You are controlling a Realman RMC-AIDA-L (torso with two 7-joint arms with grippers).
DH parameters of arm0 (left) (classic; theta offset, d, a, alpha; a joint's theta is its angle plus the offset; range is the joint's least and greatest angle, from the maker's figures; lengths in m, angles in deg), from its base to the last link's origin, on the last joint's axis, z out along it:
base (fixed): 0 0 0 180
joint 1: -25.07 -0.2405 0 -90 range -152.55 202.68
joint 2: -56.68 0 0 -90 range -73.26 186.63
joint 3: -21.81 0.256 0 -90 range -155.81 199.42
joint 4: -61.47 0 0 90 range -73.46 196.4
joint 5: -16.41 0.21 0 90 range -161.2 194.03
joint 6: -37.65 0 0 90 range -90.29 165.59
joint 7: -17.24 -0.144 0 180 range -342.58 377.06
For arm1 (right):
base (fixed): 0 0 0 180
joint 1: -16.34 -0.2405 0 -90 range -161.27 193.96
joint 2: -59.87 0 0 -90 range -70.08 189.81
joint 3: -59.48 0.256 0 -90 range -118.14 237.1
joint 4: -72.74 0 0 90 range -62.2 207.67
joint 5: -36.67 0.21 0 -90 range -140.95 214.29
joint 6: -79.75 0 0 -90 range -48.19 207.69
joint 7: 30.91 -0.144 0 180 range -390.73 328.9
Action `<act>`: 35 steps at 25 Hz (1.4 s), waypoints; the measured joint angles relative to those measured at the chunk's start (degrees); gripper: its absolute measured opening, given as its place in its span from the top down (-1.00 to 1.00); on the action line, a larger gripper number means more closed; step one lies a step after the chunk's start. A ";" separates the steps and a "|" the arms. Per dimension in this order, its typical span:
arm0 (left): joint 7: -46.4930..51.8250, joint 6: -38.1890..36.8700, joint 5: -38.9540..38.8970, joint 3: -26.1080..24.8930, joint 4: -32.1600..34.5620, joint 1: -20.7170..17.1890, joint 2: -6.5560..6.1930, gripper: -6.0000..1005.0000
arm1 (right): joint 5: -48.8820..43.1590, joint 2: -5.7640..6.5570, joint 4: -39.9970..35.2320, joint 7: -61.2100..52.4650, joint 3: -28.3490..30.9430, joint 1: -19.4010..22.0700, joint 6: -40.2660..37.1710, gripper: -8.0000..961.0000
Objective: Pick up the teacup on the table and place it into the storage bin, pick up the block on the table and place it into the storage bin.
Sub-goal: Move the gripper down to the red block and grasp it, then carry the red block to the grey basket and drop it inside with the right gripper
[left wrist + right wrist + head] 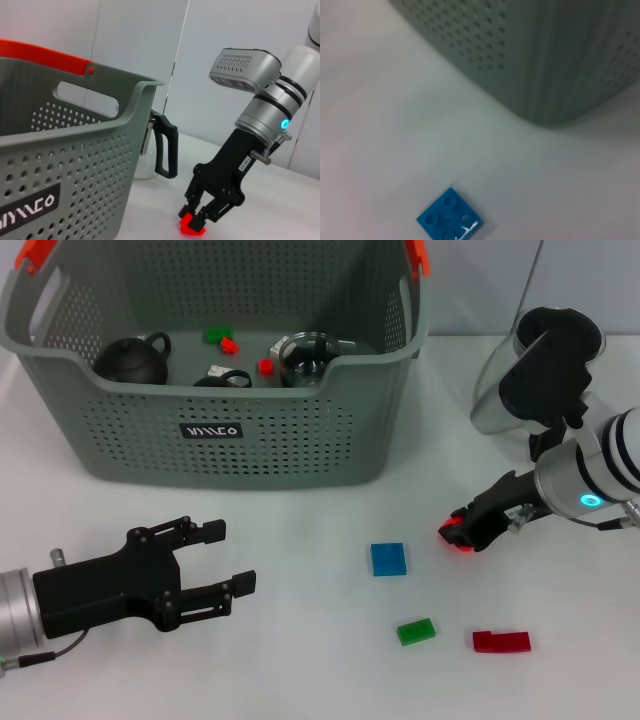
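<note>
The grey storage bin [215, 455] stands at the back left, with its label facing me. My right gripper [457, 536] hovers low over the table to the bin's right, closing on a small red block [450, 533]. The left wrist view shows this gripper [195, 220] closing on the block [192, 226] just above the surface. A blue block [388, 559] lies on the table, also in the right wrist view [451, 216]. Nearer the front lie a green block [416, 631] and a flat red block [501, 641]. No teacup shows on the table. My left gripper [228, 558] rests open at the front left.
Inside the bin lie a black pot [133, 360], a glass cup [305, 358] and small red and green pieces. A glass kettle with a black handle [530, 370] stands at the back right, close behind my right arm.
</note>
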 joint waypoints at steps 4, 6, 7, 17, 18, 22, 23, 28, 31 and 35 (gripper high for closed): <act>0.00 0.02 -0.16 0.01 0.00 -0.13 0.00 -0.58 | 0.50 -0.02 0.55 -0.04 -0.10 -0.37 -0.57 0.46; 0.00 0.02 -0.17 0.00 0.00 -0.18 0.00 -0.58 | 1.41 0.02 0.04 -0.08 0.19 -0.17 -0.89 0.49; 0.00 0.02 -0.17 0.00 0.00 -0.22 0.00 -0.58 | 2.10 0.09 -0.67 -0.09 0.50 0.15 -1.39 0.50; 0.12 -0.63 -0.22 -2.57 0.00 -0.27 -0.04 -0.58 | 25.60 0.59 -19.01 15.09 12.86 8.14 -22.93 0.57; 0.14 -0.65 -0.24 -2.79 0.00 -0.27 -0.06 -0.58 | 29.69 0.57 -19.51 17.50 14.92 8.40 -25.57 0.57; 0.17 -0.68 -0.24 -3.05 0.00 -0.27 -0.07 -0.58 | 41.96 0.37 -18.89 21.73 19.69 8.20 -27.47 0.57; 0.18 -0.69 -0.25 -3.08 0.00 -0.27 -0.08 -0.58 | 43.84 0.37 -18.46 21.84 19.83 7.77 -26.15 0.57; 0.41 -0.70 -0.71 -3.07 -0.07 -0.27 -0.09 -0.58 | 45.47 0.36 -16.05 19.18 18.53 1.69 -16.55 0.57; 0.51 -0.69 -0.89 -3.08 -0.08 -0.21 -0.09 -0.58 | 40.98 0.37 -14.44 14.65 15.77 -3.67 -7.43 0.57; 0.53 -0.58 -0.93 -3.06 -0.27 -0.18 0.12 -0.58 | 34.03 0.38 -9.01 10.72 10.97 -12.39 5.24 0.57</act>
